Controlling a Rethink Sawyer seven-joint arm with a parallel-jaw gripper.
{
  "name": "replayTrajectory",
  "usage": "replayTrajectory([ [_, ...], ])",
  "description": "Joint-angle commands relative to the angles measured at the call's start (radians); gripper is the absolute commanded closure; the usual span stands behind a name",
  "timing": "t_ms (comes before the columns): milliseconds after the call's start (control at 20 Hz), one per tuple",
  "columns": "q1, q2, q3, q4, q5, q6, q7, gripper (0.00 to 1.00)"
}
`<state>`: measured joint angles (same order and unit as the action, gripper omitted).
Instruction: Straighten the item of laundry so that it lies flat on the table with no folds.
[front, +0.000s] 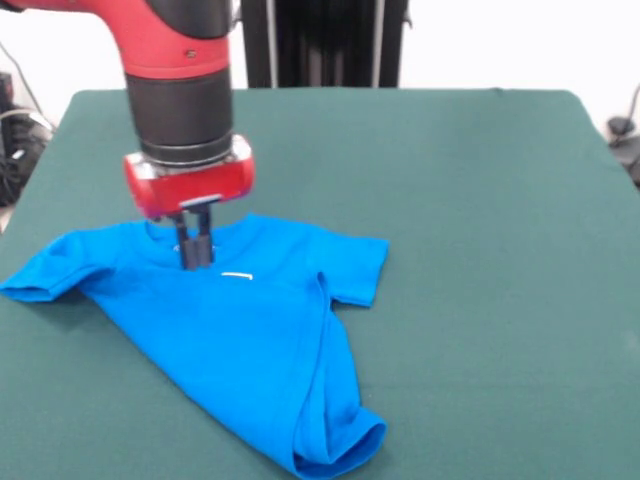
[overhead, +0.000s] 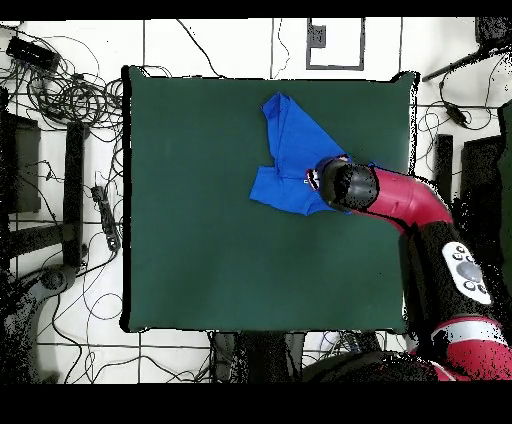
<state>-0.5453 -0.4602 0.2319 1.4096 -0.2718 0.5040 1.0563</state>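
Observation:
The item of laundry is a bright blue T-shirt lying plain side up on the green table, at the left in the front view. Both sleeves are spread out. One side is folded over and the hem is bunched near the table's front edge. A small white mark shows below the collar. My gripper points straight down at the collar area, fingers close together and pinching the cloth. In the overhead view the shirt lies at the table's upper right, and the arm's wrist hides the fingers.
The red and black arm reaches in over the table's right edge in the overhead view. Cables and black stands lie on the floor around the table. The table is far larger than the shirt.

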Motion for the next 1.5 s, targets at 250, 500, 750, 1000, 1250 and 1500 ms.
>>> replayTrajectory([
  [250, 0.02, 0.029, 0.12, -0.013, 0.006, 0.06, 0.03, 0.0],
  [500, 0.043, 0.025, 0.093, -0.007, 0.007, 0.051, 0.074, 0.0],
  [750, 0.058, 0.015, 0.08, 0.018, 0.012, 0.034, 0.111, 0.0],
  [1000, 0.066, 0.006, 0.08, 0.053, 0.015, 0.017, 0.13, 0.0],
  [1250, 0.084, -0.002, 0.073, 0.089, 0.016, -0.014, 0.166, 0.0],
  [1500, 0.096, -0.01, 0.066, 0.121, 0.019, -0.039, 0.194, 0.0],
])
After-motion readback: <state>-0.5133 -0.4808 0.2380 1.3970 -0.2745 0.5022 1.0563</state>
